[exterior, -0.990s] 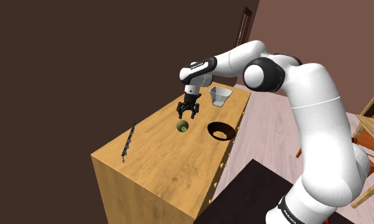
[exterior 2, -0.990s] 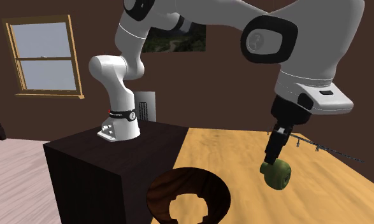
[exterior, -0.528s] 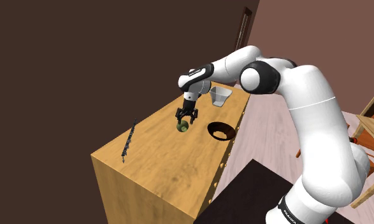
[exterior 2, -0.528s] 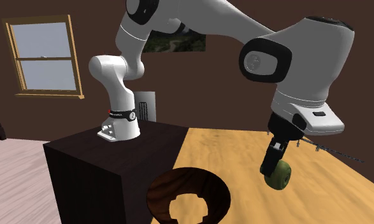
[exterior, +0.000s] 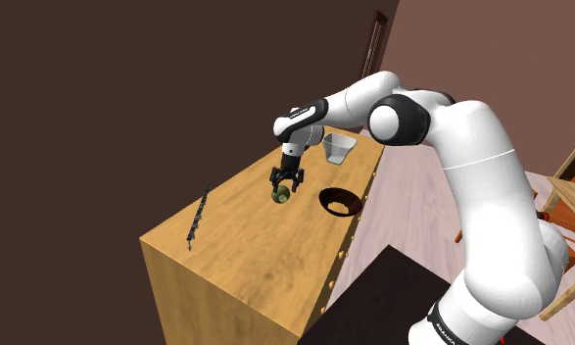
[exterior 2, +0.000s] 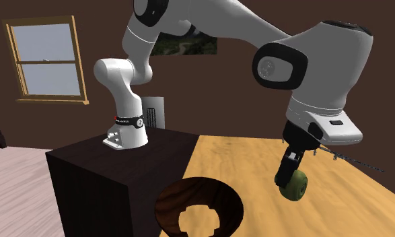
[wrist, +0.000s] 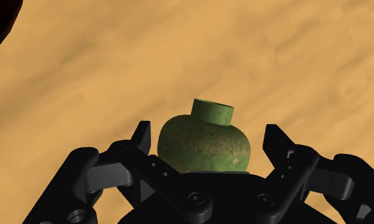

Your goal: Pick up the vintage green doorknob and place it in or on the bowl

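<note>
Over the grainy tan wooden cabinet top [exterior: 246, 245], the smooth white arm [exterior: 481, 147] reaches beyond the round dark-brown bowl [exterior: 341, 210], and its black gripper [exterior: 286, 183] stands spread, the fingers [wrist: 144, 137] either side of but not touching the mottled green, bulbous, short-necked doorknob [wrist: 204, 143], which lies on the wood near the bowl; a second ago the gripper hung higher above the knob.

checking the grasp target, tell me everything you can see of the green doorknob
The green doorknob is a rounded, mottled olive bulb with brownish speckles and a short, plainer green cylindrical neck. It seems to lie on its side on the wooden top, neck pointing away from the gripper. The black fingers stand open on either side of it, with a gap at each, so nothing grips it. It sits to the shoulder view's left of the dark bowl, apart from it.
</note>
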Motion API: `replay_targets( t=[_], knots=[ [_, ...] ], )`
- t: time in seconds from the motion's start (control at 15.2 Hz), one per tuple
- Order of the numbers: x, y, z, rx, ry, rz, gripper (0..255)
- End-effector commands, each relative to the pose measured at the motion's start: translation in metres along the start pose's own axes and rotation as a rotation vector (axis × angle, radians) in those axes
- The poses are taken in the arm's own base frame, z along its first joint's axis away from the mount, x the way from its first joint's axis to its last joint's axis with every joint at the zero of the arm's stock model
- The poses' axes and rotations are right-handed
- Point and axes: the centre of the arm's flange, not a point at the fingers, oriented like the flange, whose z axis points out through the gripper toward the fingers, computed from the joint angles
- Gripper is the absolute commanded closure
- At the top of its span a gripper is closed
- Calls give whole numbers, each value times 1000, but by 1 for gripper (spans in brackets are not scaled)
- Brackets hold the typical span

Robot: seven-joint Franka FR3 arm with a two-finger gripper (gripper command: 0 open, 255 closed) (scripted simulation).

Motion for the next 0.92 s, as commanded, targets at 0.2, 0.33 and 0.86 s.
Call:
replay_targets(
  t=[0.2, 0.33, 0.86],
  knots=[
    [0, 0, 0, 0, 0, 0, 255],
    [0, 0, 0, 0, 0, 0, 255],
    [-4, -4, -20, 0, 0, 0, 255]
  ],
)
